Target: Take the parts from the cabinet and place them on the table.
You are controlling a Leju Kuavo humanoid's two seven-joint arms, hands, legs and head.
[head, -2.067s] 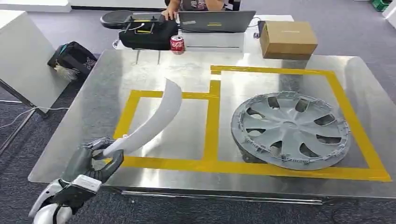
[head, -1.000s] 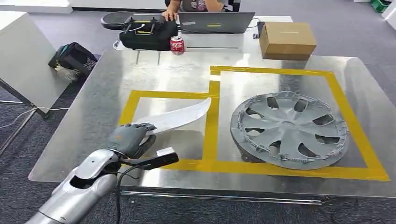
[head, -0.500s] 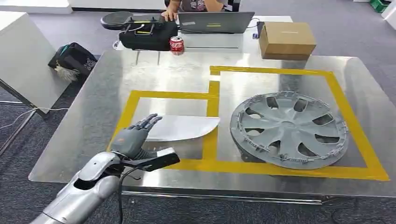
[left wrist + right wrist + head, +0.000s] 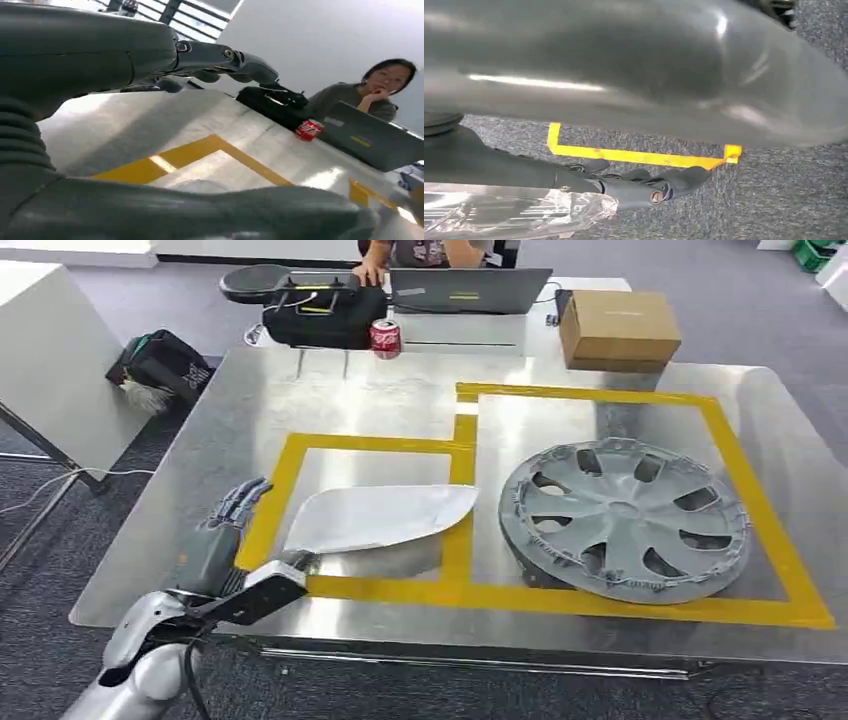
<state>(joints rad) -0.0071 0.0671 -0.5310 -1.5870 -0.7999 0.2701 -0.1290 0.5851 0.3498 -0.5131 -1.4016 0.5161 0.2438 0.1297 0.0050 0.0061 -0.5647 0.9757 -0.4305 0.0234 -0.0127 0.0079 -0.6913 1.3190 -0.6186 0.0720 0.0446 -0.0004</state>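
Since half a second ago my left hand (image 4: pixel 222 535) has slid off the pale grey curved plastic trim panel (image 4: pixel 378 517) toward the table's left side; it now hovers over the yellow tape line (image 4: pixel 268 508) with fingers spread and nothing in them, released. Two seconds back that panel stood up in the hand's grasp; now it lies flat.

Nearest me runs the front edge of the brushed metal table (image 4: pixel 200 450), its surface shiny and marked with yellow tape into two joined rectangles. The panel rests inside the smaller left rectangle, its long axis running left to right, the blunt wide end near my left hand and the tapered tip pointing right, reaching onto the tape divider between the rectangles. In the larger right rectangle lies the grey multi-spoke wheel cover (image 4: pixel 624 519), well apart from the panel.

My right hand (image 4: pixel 644 187) hangs over grey carpet with fingers loosely extended beside some clear crinkled plastic film (image 4: pixel 514 212); I cannot tell whether it holds that.

Past the far edge sit a red drink can (image 4: pixel 385 337), a black bag (image 4: pixel 322 315), a grey laptop (image 4: pixel 468 289) with a person (image 4: pixel 372 95) behind it, and a brown cardboard box (image 4: pixel 619 329). Grey carpet surrounds everything.
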